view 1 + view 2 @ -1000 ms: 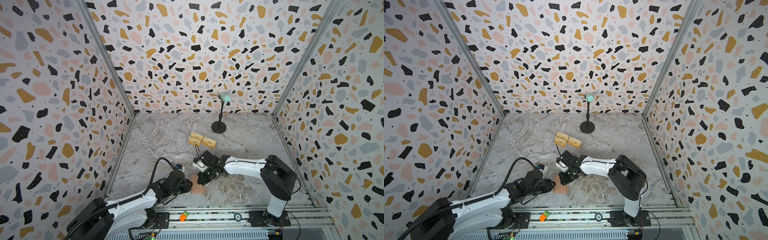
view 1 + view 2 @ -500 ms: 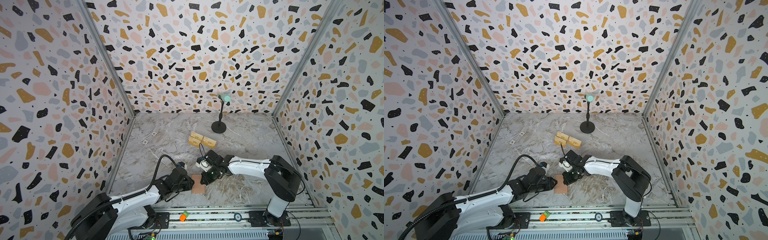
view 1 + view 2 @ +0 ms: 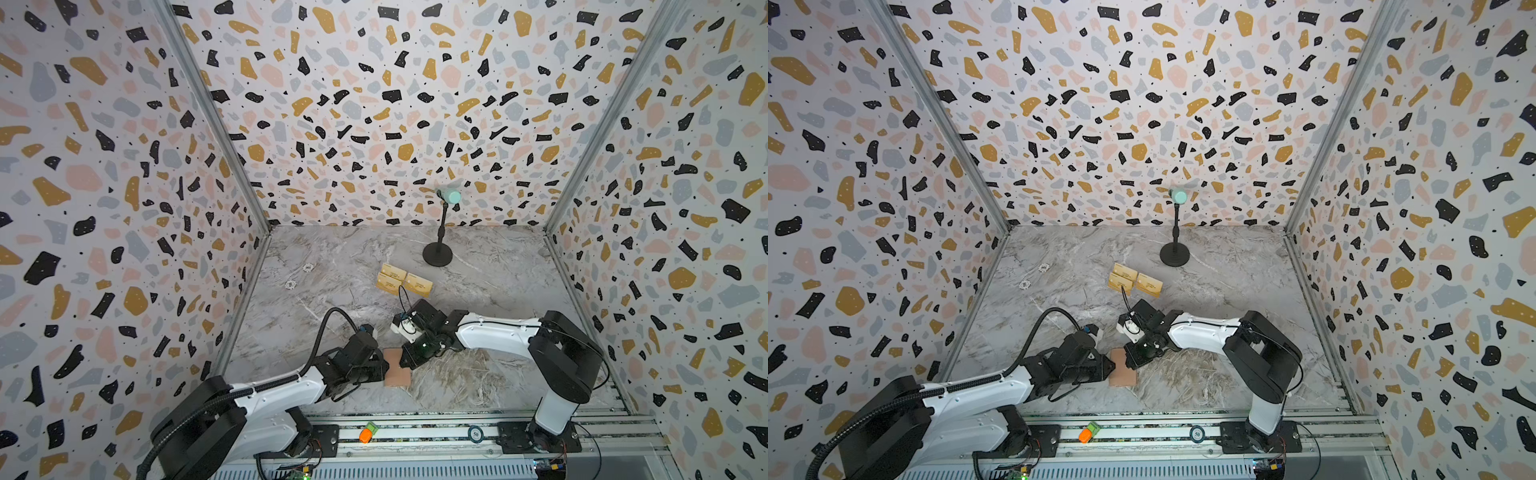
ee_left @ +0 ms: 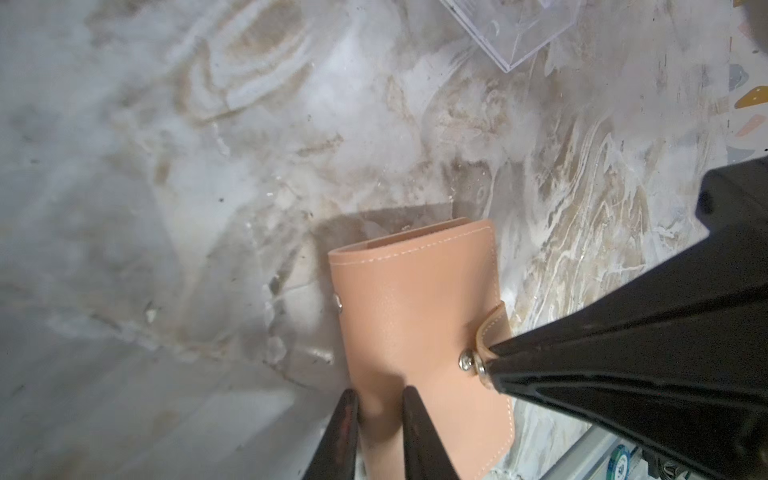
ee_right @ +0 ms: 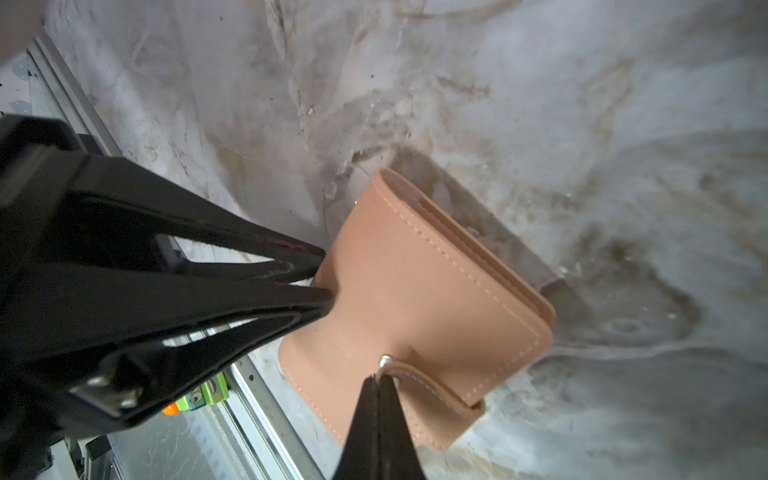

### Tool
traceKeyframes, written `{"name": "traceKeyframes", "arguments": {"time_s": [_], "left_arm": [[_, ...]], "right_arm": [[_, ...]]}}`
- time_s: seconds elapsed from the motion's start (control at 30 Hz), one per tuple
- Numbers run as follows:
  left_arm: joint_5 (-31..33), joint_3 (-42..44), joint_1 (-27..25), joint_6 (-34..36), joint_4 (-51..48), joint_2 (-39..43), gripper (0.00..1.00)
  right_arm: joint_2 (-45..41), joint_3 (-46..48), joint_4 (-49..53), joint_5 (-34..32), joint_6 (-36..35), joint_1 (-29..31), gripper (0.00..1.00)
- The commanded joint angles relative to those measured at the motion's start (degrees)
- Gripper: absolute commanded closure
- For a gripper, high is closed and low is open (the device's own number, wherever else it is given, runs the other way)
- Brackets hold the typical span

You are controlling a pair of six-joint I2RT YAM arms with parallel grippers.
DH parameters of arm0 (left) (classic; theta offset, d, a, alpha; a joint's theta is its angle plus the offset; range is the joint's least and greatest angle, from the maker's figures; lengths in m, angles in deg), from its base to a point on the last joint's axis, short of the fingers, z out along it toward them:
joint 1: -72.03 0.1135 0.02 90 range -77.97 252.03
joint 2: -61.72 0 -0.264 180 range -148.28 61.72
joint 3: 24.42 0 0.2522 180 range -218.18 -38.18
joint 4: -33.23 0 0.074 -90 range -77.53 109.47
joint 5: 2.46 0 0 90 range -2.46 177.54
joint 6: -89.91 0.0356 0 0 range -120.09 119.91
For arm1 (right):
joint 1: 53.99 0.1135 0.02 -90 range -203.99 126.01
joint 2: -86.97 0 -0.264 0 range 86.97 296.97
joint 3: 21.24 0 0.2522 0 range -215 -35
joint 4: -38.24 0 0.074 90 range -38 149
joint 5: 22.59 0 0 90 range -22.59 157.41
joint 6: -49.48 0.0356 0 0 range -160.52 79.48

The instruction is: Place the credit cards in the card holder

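The card holder (image 3: pixel 397 369) (image 3: pixel 1124 370), a closed salmon-pink wallet, lies near the front rail. My left gripper (image 4: pixel 378 395) (image 3: pixel 384 366) pinches its left edge, which dents between the fingers (image 5: pixel 320 254). My right gripper (image 5: pixel 380 380) (image 4: pixel 491 360) is shut on the end of the snap strap (image 5: pixel 432 392), beside the metal snap button (image 4: pixel 466 360). The strap end is lifted off the cover. Three gold credit cards (image 3: pixel 404 280) (image 3: pixel 1134 280) stand together further back, apart from both grippers.
A clear acrylic rack (image 4: pixel 513 31) holds the gold cards. A black stand with a mint head (image 3: pixel 438 252) is at the back. Two small white rings (image 3: pixel 308 267) lie at the left. An orange-green item (image 3: pixel 368 432) and a chip (image 3: pixel 476 434) sit on the front rail.
My left jaws have narrowed onto the card holder's edge. The right gripper has stayed shut at the strap, and the holder has hardly moved.
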Motion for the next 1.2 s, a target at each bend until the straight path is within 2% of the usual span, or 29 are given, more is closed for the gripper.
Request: {"name": "traceKeyframes", "arguments": {"time_s": [0.0,0.3,0.8,1.17], "left_arm": [[-1.41,-2.00,-0.82,2.15,0.39,-1.27,0.78],[-1.00,-1.75,-1.40,1.94,0.12,-2.65,0.79],[-1.84,-1.55,-1.59,1.93,1.48,-3.27,0.80],[-2.20,-1.40,-1.57,2.02,2.23,-3.58,0.81]], "right_arm": [[-1.83,-0.74,1.76,-1.87,-0.80,-0.36,1.00],[-0.23,-2.23,5.14,-5.08,-1.94,-0.44,1.00],[3.49,-3.11,4.14,-5.18,-0.45,1.78,1.00],[7.78,-4.60,9.96,-7.24,-1.50,2.90,1.00]]}}
